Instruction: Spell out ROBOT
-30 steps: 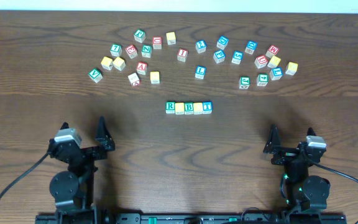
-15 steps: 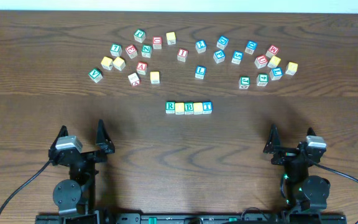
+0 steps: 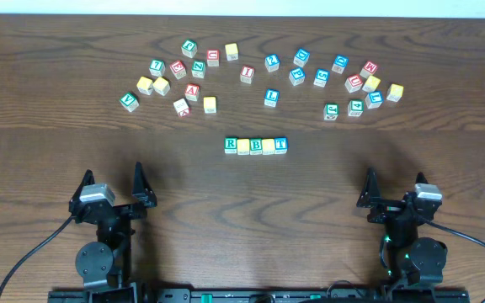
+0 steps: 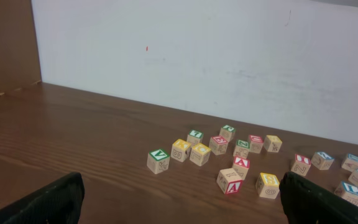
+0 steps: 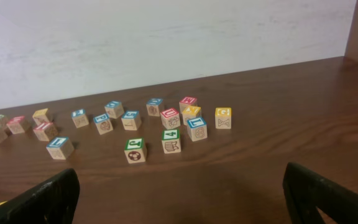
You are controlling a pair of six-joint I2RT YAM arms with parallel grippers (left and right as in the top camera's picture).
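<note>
Overhead: yellow-topped cubes (image 3: pixel 243 146) unreadable.

On the dark wooden tabletop (image 3: pixel 242 219), at centre, one straight row of five touching cubes: green R cube (image 3: pixel 231 145), yellow-topped cube (image 3: pixel 243 146), green B cube (image 3: pixel 256 146), second yellow-topped cube (image 3: pixel 269 146), blue T cube (image 3: pixel 280 145). Farther back, a loose scatter of other cubes (image 3: pixel 301 57), among them red A cube (image 3: pixel 192 91) and blue L cube (image 3: pixel 270 98). Near the front edge, well apart from the row, left tool (image 3: pixel 112 179) and right tool (image 3: pixel 394 179), both with fingers spread wide.
</note>
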